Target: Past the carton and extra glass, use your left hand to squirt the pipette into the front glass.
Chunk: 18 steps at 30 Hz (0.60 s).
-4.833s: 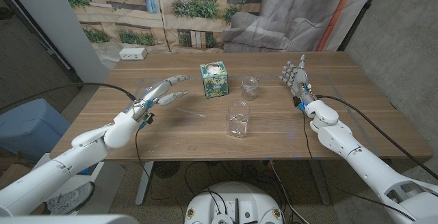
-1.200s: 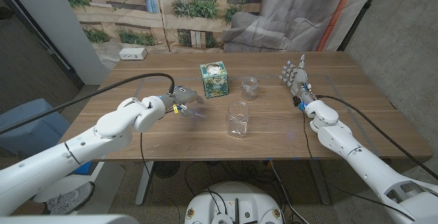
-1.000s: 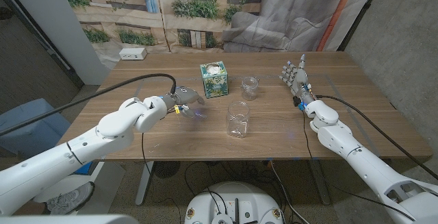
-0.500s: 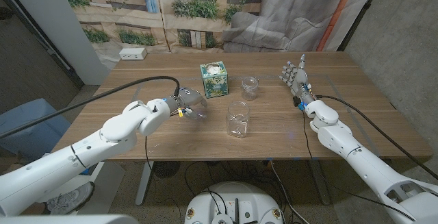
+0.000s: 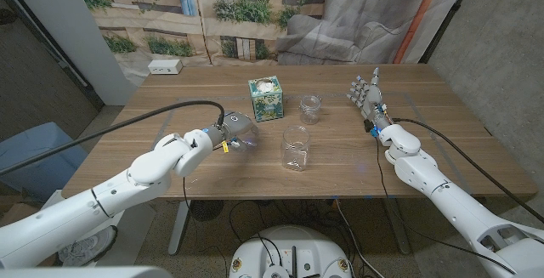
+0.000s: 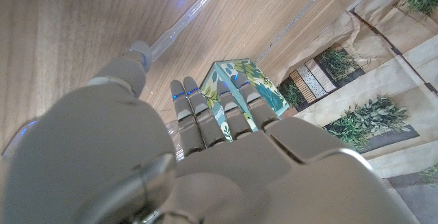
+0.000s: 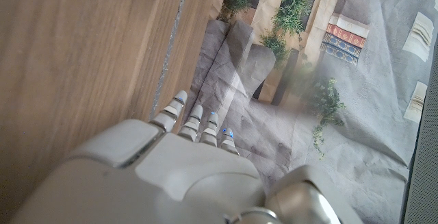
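Clear plastic pipette (image 6: 183,20): it lies by our left thumb, not yet grasped, its stem slanting out over the surface (image 5: 340,163). Where it lay on the wood seconds ago, it still lies, and the hand has moved toward the front glass (image 5: 295,148) but remains short of it.
Front glass: upright, near the surface's front edge, not yet reached.
Carton (image 5: 265,99) and extra glass (image 5: 311,108): behind, untouched.
Right hand (image 5: 367,95): upright at the far side, fingers apart, holding nothing, unmoved.
Next: grasp the pipette, carry it over the rim, then squeeze.
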Available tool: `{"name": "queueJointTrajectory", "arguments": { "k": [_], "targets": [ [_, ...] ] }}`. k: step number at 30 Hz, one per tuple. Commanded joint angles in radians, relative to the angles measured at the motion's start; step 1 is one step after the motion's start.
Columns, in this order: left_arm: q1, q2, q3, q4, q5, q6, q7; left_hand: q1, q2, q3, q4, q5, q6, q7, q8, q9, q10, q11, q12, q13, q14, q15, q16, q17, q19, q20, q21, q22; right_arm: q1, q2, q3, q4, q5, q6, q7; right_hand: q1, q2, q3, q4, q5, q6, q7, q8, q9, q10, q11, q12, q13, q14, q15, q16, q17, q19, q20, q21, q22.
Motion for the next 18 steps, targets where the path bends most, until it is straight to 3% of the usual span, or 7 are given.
{"name": "queueJointTrajectory", "arguments": {
  "k": [1, 18],
  "targets": [
    [-0.015, -0.025, 0.019, 0.032, 0.031, 0.001, 0.013, 0.013, 0.002, -0.004, 0.001, 0.007, 0.010, 0.004, -0.003, 0.002, 0.007, -0.001, -0.003, -0.001, 0.009, -0.077, 0.004, 0.003, 0.008, -0.002, 0.006, 0.002, 0.000, 0.001, 0.000, 0.000, 0.000, 0.001, -0.001, 0.000, 0.058, -0.008, -0.001, 0.005, 0.002, -0.008, 0.007, 0.002, 0.000, 0.001, 0.004, 0.005, -0.008, -0.084, 0.006, 0.004, 0.006, 0.001, 0.005, 0.005],
    [-0.054, -0.066, 0.060, 0.073, 0.050, 0.016, -0.028, 0.032, 0.026, -0.023, 0.009, 0.006, 0.033, 0.014, -0.012, 0.002, 0.081, 0.003, 0.006, -0.001, 0.048, -0.088, 0.010, 0.004, 0.029, -0.005, 0.007, 0.004, 0.001, 0.001, 0.000, 0.001, 0.000, 0.001, 0.000, 0.000, 0.059, -0.008, -0.001, 0.005, 0.002, -0.009, 0.007, 0.002, -0.003, -0.001, 0.003, 0.006, -0.008, -0.083, 0.006, 0.005, 0.006, 0.001, 0.005, 0.005]
  ]
}}
